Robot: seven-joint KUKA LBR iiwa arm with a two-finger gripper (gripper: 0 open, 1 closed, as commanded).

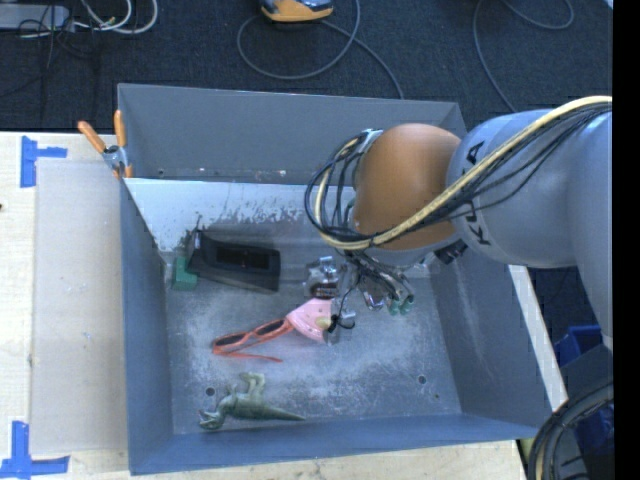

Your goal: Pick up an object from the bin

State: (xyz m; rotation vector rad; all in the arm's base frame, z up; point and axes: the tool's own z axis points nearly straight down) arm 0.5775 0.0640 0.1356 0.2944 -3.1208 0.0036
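In the camera view, your hand [337, 320] hangs low at the centre of the bin [145, 318], right at a pink piece beside orange-red sunglasses. You cannot tell whether it is open or closed. From it, a black box [237, 263] lies at 10 o'clock and a green dinosaur [245, 403] at 7.

Bright, even light from above; a pale glare patch lies on the bin's [285, 133] far wall near its left corner, and most of the rest is lit too.

You see a grey bin [280, 138], black box [237, 261] at ten o'clock, pink piece [308, 319] central, olive-green dinosaur [243, 404] at seven o'clock.
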